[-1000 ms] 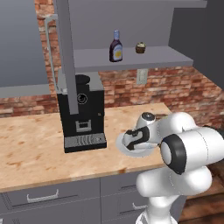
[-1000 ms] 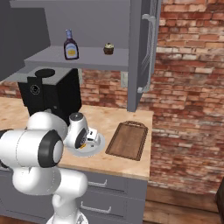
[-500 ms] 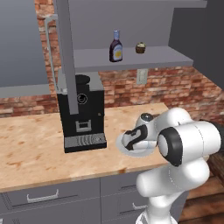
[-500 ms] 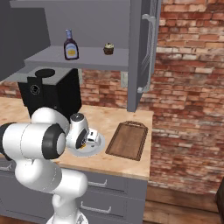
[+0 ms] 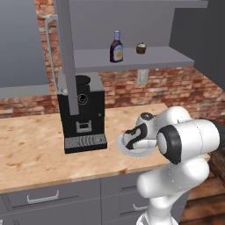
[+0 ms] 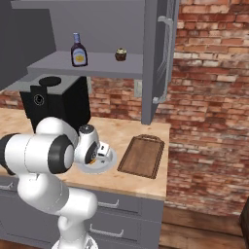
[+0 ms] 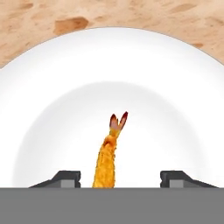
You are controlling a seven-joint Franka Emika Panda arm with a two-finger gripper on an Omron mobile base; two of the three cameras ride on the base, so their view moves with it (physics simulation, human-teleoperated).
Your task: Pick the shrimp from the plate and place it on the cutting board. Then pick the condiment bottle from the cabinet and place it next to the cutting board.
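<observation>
1. Shrimp (image 7: 107,159) lies on plate (image 7: 48,83), tail fan pointing away from cam, body running down betw. the two fingertips (image 7: 65,178). Not yet lifted as far as hand view shows.
2. Tool (image 7: 120,179) is low over plate; jaws stand apart, one each side of shrimp w/ visible gaps, no contact seen. Judged mid-grasp; not gripping anything yet.
3. Plate (image 6: 109,156) sits on worktop (image 6: 116,131), just beside board (image 6: 143,155); board surface bare, so step 1 (shrimp to board) is not done.
4. Bottle (image 5: 116,46) stands upright on cabinet (image 5: 154,56) shelf, near cupcake (image 5: 140,48); untouched, so step 2 not begun.
5. Coffee machine (image 5: 83,112) stands on worktop under shelf, to the side of plate, apart from it.
6. Progress, est.: early. Left to do: close on shrimp, lift, carry to board, release; then reach up to shelf, take bottle, set it on worktop next to board.
</observation>
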